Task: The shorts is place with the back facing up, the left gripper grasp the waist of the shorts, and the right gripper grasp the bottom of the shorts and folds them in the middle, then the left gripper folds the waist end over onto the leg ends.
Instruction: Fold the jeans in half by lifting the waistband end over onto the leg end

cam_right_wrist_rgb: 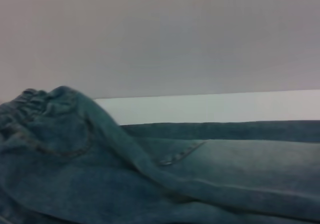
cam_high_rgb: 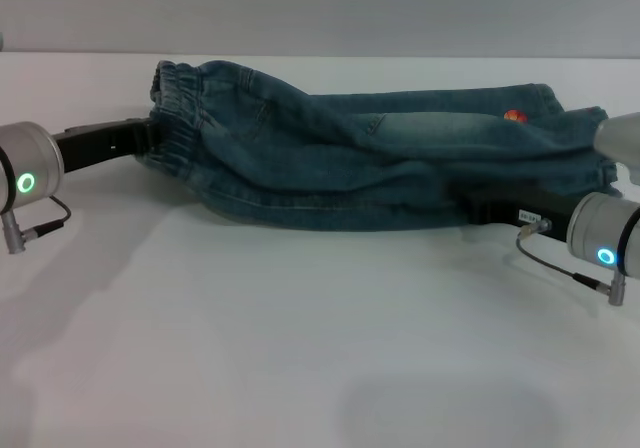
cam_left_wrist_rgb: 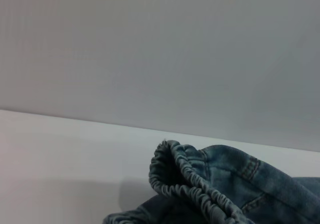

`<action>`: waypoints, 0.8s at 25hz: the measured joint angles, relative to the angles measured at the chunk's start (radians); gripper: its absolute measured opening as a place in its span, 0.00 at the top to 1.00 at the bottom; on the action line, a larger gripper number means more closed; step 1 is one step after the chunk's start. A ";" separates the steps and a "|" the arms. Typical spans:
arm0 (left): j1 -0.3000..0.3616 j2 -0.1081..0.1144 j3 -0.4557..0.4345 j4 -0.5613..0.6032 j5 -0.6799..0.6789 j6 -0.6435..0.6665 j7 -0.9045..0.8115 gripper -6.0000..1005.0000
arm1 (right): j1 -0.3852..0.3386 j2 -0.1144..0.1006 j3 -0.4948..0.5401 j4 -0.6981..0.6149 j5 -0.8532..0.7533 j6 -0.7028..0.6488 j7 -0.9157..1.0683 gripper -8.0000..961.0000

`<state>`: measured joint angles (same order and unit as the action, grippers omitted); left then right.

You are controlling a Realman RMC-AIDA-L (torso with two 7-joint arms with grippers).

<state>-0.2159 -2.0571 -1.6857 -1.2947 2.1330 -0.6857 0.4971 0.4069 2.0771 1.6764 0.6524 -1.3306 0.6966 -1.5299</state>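
The blue-green denim shorts lie bunched lengthwise across the table, with a patch pocket facing up. An orange embroidered spot shows near the leg ends on the right. The ruffled waist is at the left and stands up in a puckered loop. My left gripper reaches in from the left and is shut on the waist. My right gripper comes in from the right over the near edge, shut on the bottom of the shorts, its tips buried in the cloth.
The white table stretches bare in front of the shorts. A grey wall rises behind its far edge. Thin cables hang from both wrists, left cable and right cable.
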 joint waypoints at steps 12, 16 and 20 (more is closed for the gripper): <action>0.008 0.000 -0.007 -0.002 -0.005 -0.015 0.000 0.89 | 0.016 -0.009 0.081 -0.031 -0.005 -0.111 -0.004 0.98; 0.013 0.002 -0.015 -0.016 -0.018 -0.050 0.001 0.89 | 0.031 -0.013 0.128 -0.068 -0.007 -0.130 -0.006 0.98; 0.034 0.000 -0.025 -0.049 -0.042 -0.082 0.016 0.89 | 0.035 -0.016 0.138 -0.077 -0.009 -0.153 -0.006 0.98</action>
<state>-0.1818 -2.0572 -1.7103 -1.3434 2.0913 -0.7674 0.5134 0.4417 2.0607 1.8142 0.5756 -1.3392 0.5432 -1.5359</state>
